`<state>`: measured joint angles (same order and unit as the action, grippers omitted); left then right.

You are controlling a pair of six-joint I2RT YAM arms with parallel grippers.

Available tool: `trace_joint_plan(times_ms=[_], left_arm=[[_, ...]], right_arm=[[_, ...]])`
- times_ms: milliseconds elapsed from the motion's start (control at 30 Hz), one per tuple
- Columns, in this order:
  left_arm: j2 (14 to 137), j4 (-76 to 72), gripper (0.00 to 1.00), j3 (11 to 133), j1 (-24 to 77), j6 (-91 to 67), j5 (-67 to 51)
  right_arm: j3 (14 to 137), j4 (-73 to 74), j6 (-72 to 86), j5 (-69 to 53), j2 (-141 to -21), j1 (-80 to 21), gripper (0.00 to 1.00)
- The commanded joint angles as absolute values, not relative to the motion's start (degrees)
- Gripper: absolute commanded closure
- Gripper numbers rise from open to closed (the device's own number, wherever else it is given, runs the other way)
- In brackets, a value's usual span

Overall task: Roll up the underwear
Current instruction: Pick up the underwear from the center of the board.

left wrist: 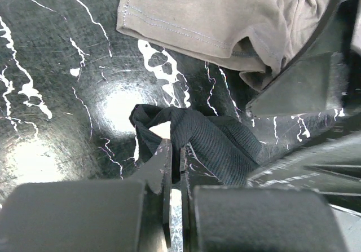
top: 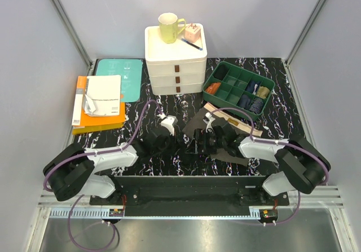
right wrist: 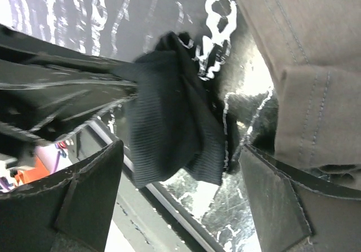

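Just beside the olive-brown underwear (left wrist: 214,21), the black underwear (left wrist: 214,145) lies bunched, pinched in the closed left pincer (left wrist: 175,162); the right pincer (right wrist: 180,193) gapes empty. Soft, limp cloth, probably best gripped at a free edge.

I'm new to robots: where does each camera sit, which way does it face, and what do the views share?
Top external: above and behind, looking down at the table; the left arm and right arm show.
Left wrist: on the left arm, looking along the left gripper, shut on the black underwear.
Right wrist: on the right arm, looking past the open right gripper.
Shared: both wrist views show the black underwear and the olive underwear.
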<state>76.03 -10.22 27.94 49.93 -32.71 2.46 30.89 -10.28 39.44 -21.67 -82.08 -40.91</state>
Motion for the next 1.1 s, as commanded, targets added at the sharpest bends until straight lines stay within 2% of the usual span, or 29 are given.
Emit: trace_joint_plan(times_ms=[0, 267, 467, 667, 867, 900, 1000, 1067], left_arm=[[77.34, -7.03, 1.0, 28.92, 50.89, -30.94, 4.39], [76.73, -5.98, 1.0, 29.35, 51.59, -31.11, 5.45], [76.73, -5.19, 1.0, 30.06, 51.77, -31.46, 5.98], [77.08, -4.92, 1.0, 30.85, 51.94, -31.9, 6.06], [77.26, -5.01, 1.0, 31.11, 52.29, -32.25, 6.15], [77.26, -5.01, 1.0, 31.11, 52.38, -32.26, 6.15], [77.08, -4.92, 1.0, 31.29, 52.56, -32.43, 6.15], [76.91, -4.75, 1.0, 31.46, 52.47, -32.61, 5.98]], right_arm=[[29.45, -14.84, 39.71, -23.46, -85.25, -40.52, 0.1], [27.86, -26.54, 43.85, -28.82, -90.53, -40.52, 0.1], [29.79, -21.72, 41.67, -28.57, -89.56, -40.96, 0.14], [32.78, -15.82, 38.41, -26.64, -90.79, -42.62, 0.23], [35.15, -13.8, 37.88, -25.93, -93.25, -43.68, 0.38], [35.33, -13.89, 37.97, -25.93, -93.95, -43.86, 0.45], [35.68, -13.36, 38.41, -25.75, -94.74, -43.86, 0.55], [36.03, -12.75, 38.67, -25.66, -94.75, -43.77, 0.67]])
